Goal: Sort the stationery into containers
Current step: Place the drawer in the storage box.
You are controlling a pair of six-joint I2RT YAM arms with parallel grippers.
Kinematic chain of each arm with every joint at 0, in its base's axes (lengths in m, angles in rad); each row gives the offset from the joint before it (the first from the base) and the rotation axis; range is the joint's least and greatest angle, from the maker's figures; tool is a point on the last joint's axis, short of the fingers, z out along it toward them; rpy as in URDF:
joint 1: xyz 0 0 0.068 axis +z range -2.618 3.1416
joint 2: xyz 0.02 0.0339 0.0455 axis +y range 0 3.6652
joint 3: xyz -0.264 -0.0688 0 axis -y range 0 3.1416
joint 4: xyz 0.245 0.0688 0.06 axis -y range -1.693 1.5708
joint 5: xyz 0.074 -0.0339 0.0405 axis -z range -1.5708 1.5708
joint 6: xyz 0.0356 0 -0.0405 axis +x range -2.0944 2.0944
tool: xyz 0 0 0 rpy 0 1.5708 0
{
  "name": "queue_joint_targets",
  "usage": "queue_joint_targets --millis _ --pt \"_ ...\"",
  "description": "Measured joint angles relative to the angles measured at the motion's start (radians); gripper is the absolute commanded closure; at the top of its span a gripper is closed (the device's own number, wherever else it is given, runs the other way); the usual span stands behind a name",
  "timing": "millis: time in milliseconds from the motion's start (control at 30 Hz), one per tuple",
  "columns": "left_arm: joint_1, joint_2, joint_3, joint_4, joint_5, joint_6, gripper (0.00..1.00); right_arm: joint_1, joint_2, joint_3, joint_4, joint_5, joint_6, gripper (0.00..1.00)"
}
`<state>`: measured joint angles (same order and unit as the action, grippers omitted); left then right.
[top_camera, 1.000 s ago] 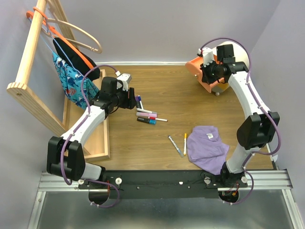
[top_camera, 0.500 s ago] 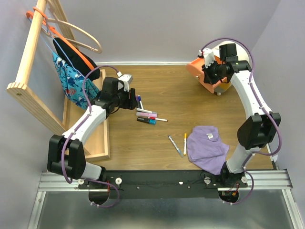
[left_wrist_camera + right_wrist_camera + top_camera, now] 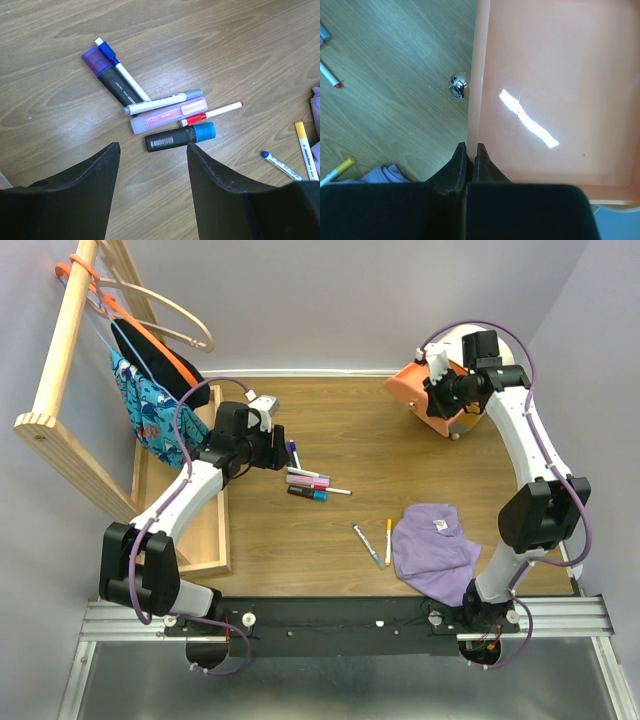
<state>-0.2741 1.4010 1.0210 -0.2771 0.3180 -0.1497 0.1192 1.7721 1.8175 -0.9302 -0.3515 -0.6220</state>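
A cluster of stationery (image 3: 307, 480) lies left of the table's middle: a purple-capped marker (image 3: 107, 75), a blue-capped pen (image 3: 122, 70), a white marker (image 3: 160, 102), a pink bar (image 3: 170, 115), a red-tipped pen (image 3: 212, 112) and a black marker (image 3: 180, 136). My left gripper (image 3: 152, 150) hovers open just beside them, holding nothing. A blue-tipped pen (image 3: 368, 544) and a yellow-tipped pen (image 3: 388, 538) lie apart by the cloth. At the back right, my right gripper (image 3: 470, 146) is shut on the front wall of the orange drawer (image 3: 555, 75), which is empty and drawn out of the cream unit (image 3: 508, 352). A yellow drawer (image 3: 466, 421) sits below it.
A purple cloth (image 3: 432, 545) lies at the front right, touching the yellow-tipped pen. A long wooden tray (image 3: 205, 540) runs along the left edge, under a wooden rack (image 3: 60, 350) with hangers and clothes. The drawer's metal knob (image 3: 457, 86) faces the table's middle.
The right gripper has turned a little with the orange drawer, drawing it further out of the unit. The left arm and the pens have not moved.
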Motion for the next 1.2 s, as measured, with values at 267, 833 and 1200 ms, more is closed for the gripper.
queue_joint_targets --millis 267,833,1200 --pt "-0.003 0.005 0.000 0.001 0.009 -0.002 0.35 -0.017 0.000 0.000 0.000 0.020 -0.035 0.98" --pt "-0.016 0.011 0.001 0.000 0.009 -0.001 0.34 -0.023 -0.058 -0.037 0.122 0.103 -0.074 0.63" --pt "-0.029 0.022 0.018 0.000 0.010 -0.001 0.34 -0.022 -0.080 -0.065 0.204 0.170 -0.084 0.64"
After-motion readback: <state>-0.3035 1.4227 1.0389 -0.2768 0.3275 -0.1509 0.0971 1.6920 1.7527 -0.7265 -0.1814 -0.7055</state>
